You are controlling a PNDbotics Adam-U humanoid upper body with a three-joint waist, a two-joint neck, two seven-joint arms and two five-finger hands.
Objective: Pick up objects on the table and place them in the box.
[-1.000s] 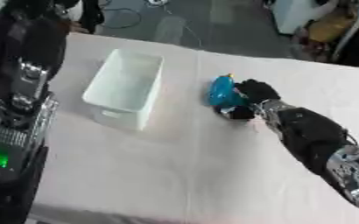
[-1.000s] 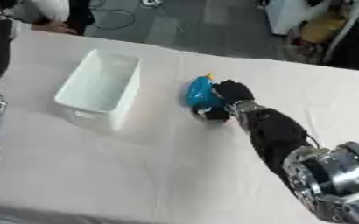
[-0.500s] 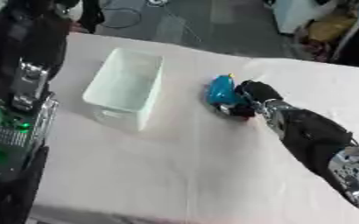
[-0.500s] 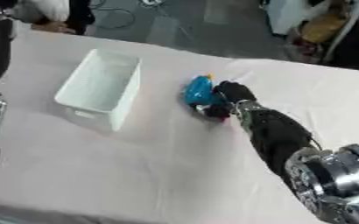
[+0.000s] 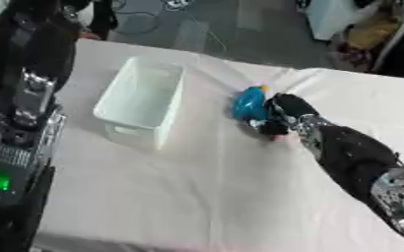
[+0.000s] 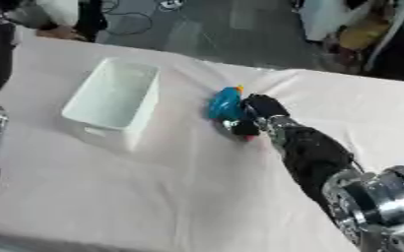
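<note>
A blue toy (image 5: 249, 102) with a yellow tip lies on the white table, right of the white box (image 5: 143, 105). My right hand (image 5: 279, 114) rests against the toy's right side, its black fingers curled round it, with a bit of pink showing under the hand. The box stands empty, long side running away from me. My left arm (image 5: 24, 93) fills the left edge of the left eye view; its hand shows near the top.
The white tablecloth (image 5: 197, 197) spreads wide in front of the box and toy. Beyond the far table edge lies dark floor with cables and a cluttered corner (image 5: 360, 29) at the upper right.
The right hand and blue toy stay in nearly the same spot; the fingers have closed slightly tighter on the toy. The box has not moved.
</note>
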